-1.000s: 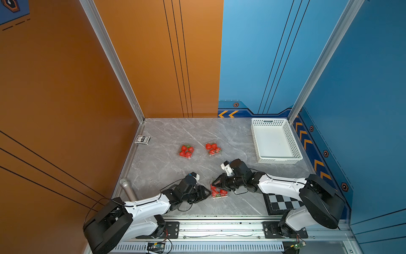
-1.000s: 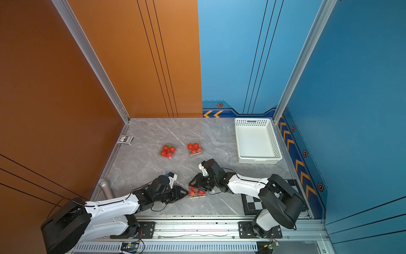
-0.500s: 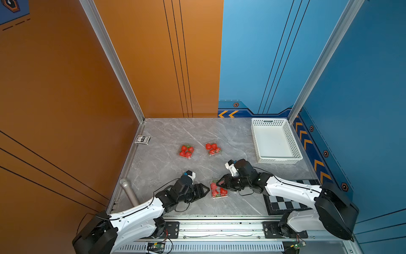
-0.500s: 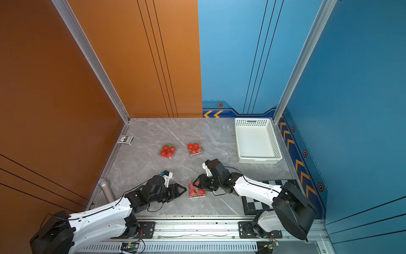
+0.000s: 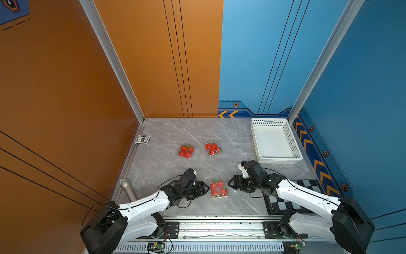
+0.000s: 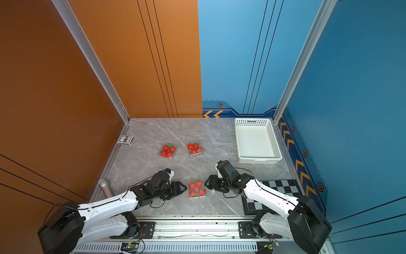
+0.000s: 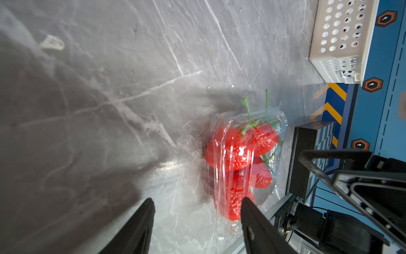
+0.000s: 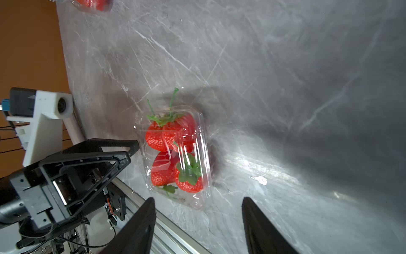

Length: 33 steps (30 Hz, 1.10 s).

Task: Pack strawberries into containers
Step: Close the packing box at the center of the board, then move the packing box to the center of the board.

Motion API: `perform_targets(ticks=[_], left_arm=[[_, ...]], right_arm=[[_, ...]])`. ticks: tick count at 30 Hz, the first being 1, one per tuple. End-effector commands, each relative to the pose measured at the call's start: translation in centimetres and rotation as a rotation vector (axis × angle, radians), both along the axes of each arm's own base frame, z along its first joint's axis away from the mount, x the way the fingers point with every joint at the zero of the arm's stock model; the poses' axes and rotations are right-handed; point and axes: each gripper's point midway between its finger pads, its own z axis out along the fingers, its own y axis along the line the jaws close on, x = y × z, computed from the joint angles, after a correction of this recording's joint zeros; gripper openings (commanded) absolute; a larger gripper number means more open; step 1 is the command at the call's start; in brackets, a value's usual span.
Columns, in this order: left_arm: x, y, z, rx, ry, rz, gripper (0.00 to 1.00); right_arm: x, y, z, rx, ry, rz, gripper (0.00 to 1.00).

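The left claw (image 5: 204, 188) and the right claw (image 5: 230, 183) face each other low over a grey, white-veined marble tabletop (image 5: 197, 132). Each has its fingers spread wide with nothing between them. In the gap between the two claws, close to both sets of fingertips but touching neither, lies a small clear plastic clamshell container (image 5: 220, 197), its lid closed over red strawberries with green caps (image 5: 216, 187).

Well ahead of the left claw sits a second clear container (image 5: 193, 155) filled with strawberries. A third clear container (image 5: 219, 152), also filled, sits beside the second.

Beyond the right claw a white perforated plastic basket (image 5: 290, 140) stands near the blue panelled wall (image 5: 263, 55). A black-and-white chequered board (image 5: 283, 204) lies behind that claw, under its arm.

On the left claw's side rises an orange panelled wall (image 5: 153, 55). A silver microphone (image 5: 128, 191) lies behind that claw at the table's edge, and a small printed card box (image 5: 142, 139) lies far ahead of it.
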Motion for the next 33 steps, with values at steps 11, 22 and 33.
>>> perform_targets(ticks=[11,22,33], left_arm=[[1.5,-2.8,0.0,-0.042,-0.013,-0.059,0.56],[3.2,-3.6,-0.6,-0.056,0.000,-0.074,0.50],[8.5,-3.1,-1.1,-0.085,0.008,-0.079,0.46]], right_arm=[[0.6,2.3,-1.3,0.096,0.079,0.065,0.61],[1.8,3.6,-3.3,0.115,0.118,0.072,0.49],[7.6,5.1,-2.7,0.172,0.085,0.060,0.49]])
